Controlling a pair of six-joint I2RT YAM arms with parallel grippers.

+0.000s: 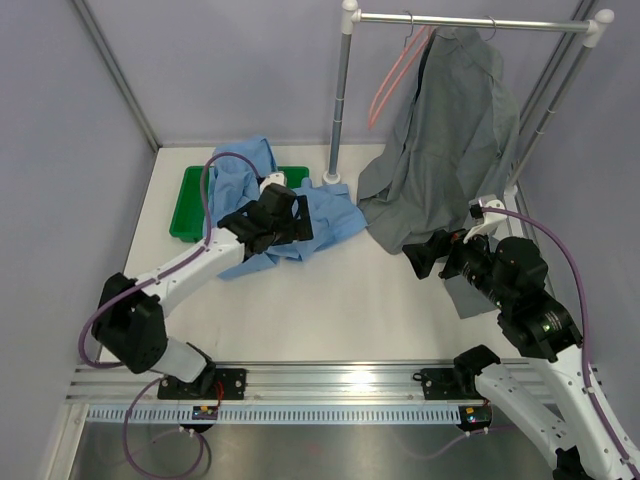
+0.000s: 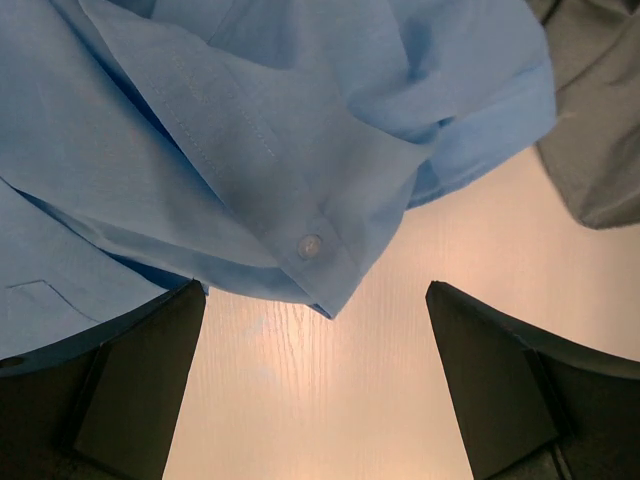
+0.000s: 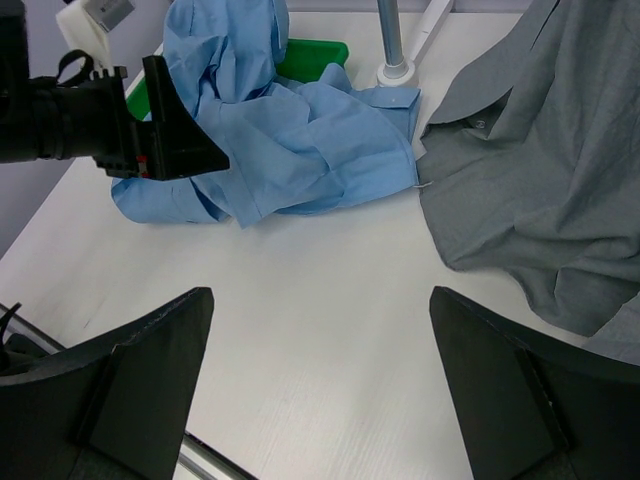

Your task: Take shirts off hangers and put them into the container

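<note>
The light blue shirt (image 1: 335,215) lies crumpled, partly in the green container (image 1: 188,205) and partly spilled onto the table. My left gripper (image 1: 285,225) hovers over its near edge, open and holding nothing. In the left wrist view, a buttoned cuff (image 2: 310,245) lies just ahead of the jaws (image 2: 315,290). The grey shirt (image 1: 450,150) hangs from the rail on a mostly hidden hanger whose hook (image 1: 490,25) shows, its hem draped on the table. A pink hanger (image 1: 385,90) hangs bare beside it. My right gripper (image 1: 430,255) is open at the hem, over bare table (image 3: 320,295).
The rack's white-and-metal pole (image 1: 340,100) stands just behind the blue shirt, its foot (image 3: 395,70) beside the tray (image 3: 315,55). Slanted rack legs (image 1: 545,110) run down the right. Grey walls close in the back and sides.
</note>
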